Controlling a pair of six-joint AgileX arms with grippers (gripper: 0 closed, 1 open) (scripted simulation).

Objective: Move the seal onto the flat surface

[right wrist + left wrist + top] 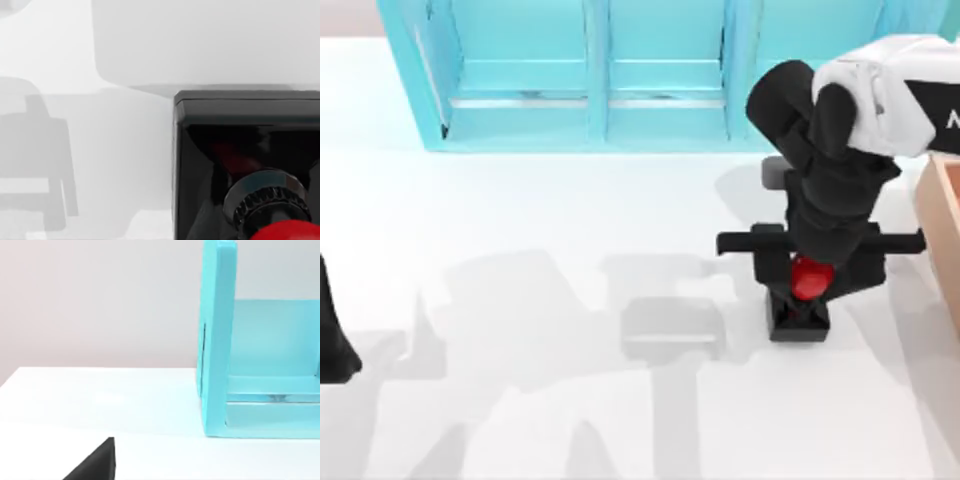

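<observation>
Right gripper (807, 290) sits over the seal (808, 278) on the flat surface (520, 220), right side; can't tell its grip state. Left arm parked at left edge.

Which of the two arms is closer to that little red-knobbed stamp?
The right. Its gripper sits directly over the seal on the table's right side, while the left arm is parked at the far left edge.

The right claw (802, 300) has open worktop (570, 220) to its left and toward the near edge; a wooden box (940, 215) blocks its right, and the turquoise shelf (600, 110) stands behind it.
</observation>
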